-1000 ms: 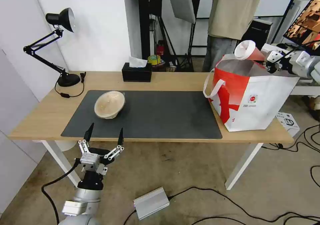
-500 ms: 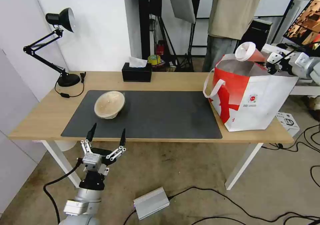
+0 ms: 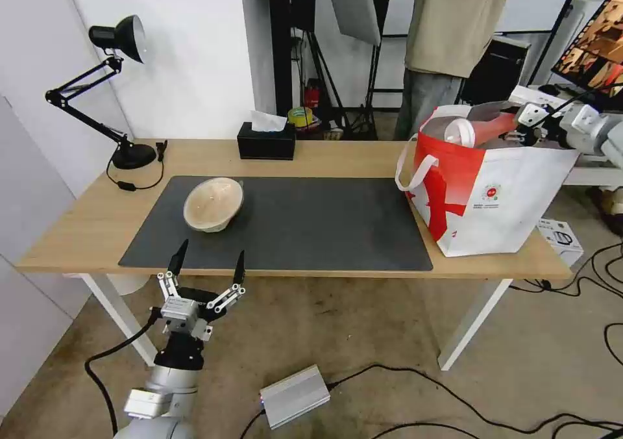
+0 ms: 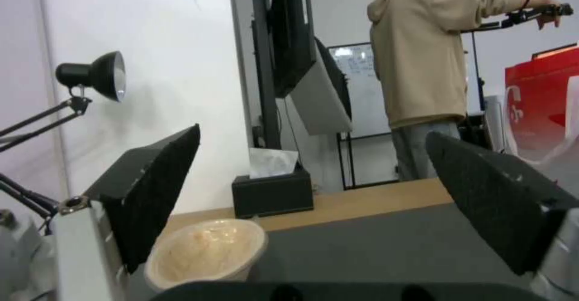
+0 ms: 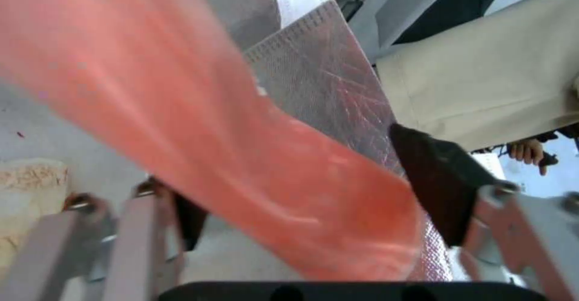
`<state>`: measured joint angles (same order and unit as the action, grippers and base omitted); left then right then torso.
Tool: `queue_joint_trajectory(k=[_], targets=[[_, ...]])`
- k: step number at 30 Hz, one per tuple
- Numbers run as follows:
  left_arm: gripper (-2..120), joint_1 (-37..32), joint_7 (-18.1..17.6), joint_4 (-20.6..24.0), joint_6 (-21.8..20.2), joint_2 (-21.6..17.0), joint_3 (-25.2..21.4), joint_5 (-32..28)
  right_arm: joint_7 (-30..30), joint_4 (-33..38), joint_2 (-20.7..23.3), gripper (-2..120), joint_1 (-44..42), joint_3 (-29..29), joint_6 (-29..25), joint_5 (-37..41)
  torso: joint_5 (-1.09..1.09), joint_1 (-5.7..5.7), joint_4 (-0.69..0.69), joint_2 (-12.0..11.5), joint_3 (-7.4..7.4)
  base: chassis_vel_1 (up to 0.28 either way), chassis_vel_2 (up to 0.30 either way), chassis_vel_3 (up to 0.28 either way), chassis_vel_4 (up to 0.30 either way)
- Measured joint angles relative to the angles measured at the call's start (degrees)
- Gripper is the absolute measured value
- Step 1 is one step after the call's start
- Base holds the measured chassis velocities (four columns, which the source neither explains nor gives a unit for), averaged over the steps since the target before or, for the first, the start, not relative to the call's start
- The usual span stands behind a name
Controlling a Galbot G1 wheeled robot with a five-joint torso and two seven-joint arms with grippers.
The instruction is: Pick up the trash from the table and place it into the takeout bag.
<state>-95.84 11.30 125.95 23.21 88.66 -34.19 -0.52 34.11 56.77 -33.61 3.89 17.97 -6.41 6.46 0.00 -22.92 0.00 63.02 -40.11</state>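
Cup [image 3: 477, 132] lying tilted in bag [image 3: 500, 199] mouth, at right gripper [image 3: 519, 130].
R fingers look spread either side of cup, grip loose or gone; cup looks blurred, maybe dropping. L gripper [image 3: 206, 263] idle, wide open above table [image 3: 324, 156] edge, near bowl [image 3: 213, 203] on mat. Risk: cup catches rim, tips out, or lid pops & spills inside.

Left gripper [image 3: 206, 265] hovered near-left, fingers spread wide; right gripper [image 3: 519, 129] extended far-right, jaws parted
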Motion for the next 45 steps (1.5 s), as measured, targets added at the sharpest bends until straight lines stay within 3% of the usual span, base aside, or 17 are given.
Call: queue_joint_trajectory(k=[4,7,29,41,45], targets=[[100,0.0,0.0,0.0,0.0,0.0,0.0,-0.1,0.0,0.0,0.0,85,0.0,0.0,0.0,0.0,0.00,0.00,0.00,0.0,0.00,0.000,0.000,0.000,0.000],[100,0.0,0.0,0.0,0.0,-0.1,-0.1,-0.1,0.0,0.0,0.0,89,0.0,-0.1,0.0,0.0,0.00,0.00,0.00,0.0,0.00,0.000,0.000,0.000,0.000],[100,0.3,0.1,2.0,-1.6,-1.1,-0.6,-0.3,-0.3,4.5,2.7,93,-2.3,-3.4,0.9,1.4,0.00,0.00,0.00,0.0,0.00,0.000,0.000,0.000,0.000],[100,1.4,0.1,2.6,-3.5,-2.9,-0.2,0.2,-7.4,14.2,5.6,98,-7.4,-8.1,5.5,10.7,0.00,0.00,0.00,0.0,0.00,0.000,0.000,0.000,0.000],[100,1.4,0.1,2.7,-3.9,-3.7,-0.2,0.3,-14.0,22.9,7.4,100,-10.8,-10.8,9.6,20.7,0.00,0.00,0.00,0.0,0.00,0.000,0.000,0.000,0.000]])
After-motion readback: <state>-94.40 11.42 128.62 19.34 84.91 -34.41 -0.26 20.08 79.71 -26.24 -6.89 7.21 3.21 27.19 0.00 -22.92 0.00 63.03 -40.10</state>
